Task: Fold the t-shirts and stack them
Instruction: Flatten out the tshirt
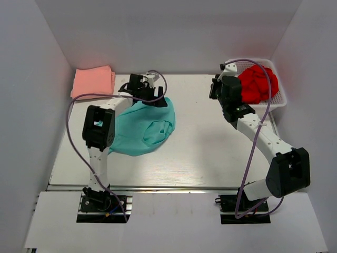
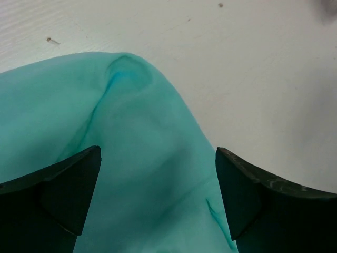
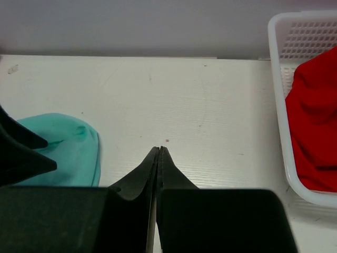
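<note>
Left gripper (image 2: 158, 174) hangs with jaws spread wide, holding nothing, over a rounded corner of the teal t-shirt (image 2: 131, 137) that points ahead of it. The rumpled shirt's long axis runs back beneath it toward its base. Folding seems unfinished: next, pinch an edge. Right gripper (image 3: 159, 154) is closed, empty.

Left arm (image 1: 97, 158), right arm (image 1: 263, 134): white links, black joints, purple cables (image 1: 247, 59)

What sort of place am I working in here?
Probably a lab test booth rather than a home: plain white walls enclose a white table, the left arm and right arm are bolted to a rail at its near edge, and a white mesh basket holds a red t-shirt.
</note>
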